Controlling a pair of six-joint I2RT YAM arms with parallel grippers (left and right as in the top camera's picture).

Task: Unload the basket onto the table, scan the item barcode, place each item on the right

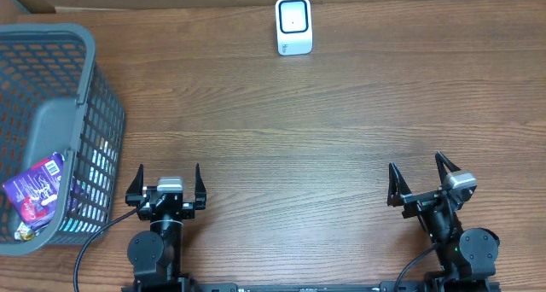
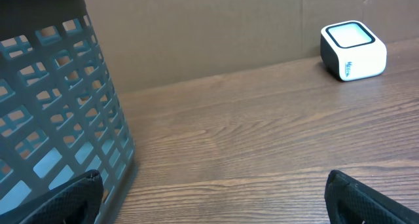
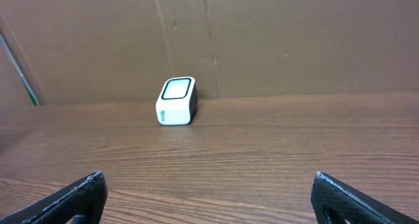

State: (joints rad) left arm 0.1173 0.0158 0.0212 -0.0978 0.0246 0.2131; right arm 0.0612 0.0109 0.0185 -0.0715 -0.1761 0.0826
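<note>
Overhead, nothing is yet done: the purple packet [image 1: 38, 194] lies in the basket [image 1: 85, 61], outboard of the left gripper [image 1: 168, 167], jaws wide and empty; the right gripper [image 1: 415, 160] gapes empty too. Left wrist: basket wall beside the left jaw. Right wrist: scanner [image 3: 177, 101] ahead between the jaws; pick-up and scanning remain.

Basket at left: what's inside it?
A purple packet with a barcode label lies in the basket. Its grey side wall hides part of the interior.
</note>
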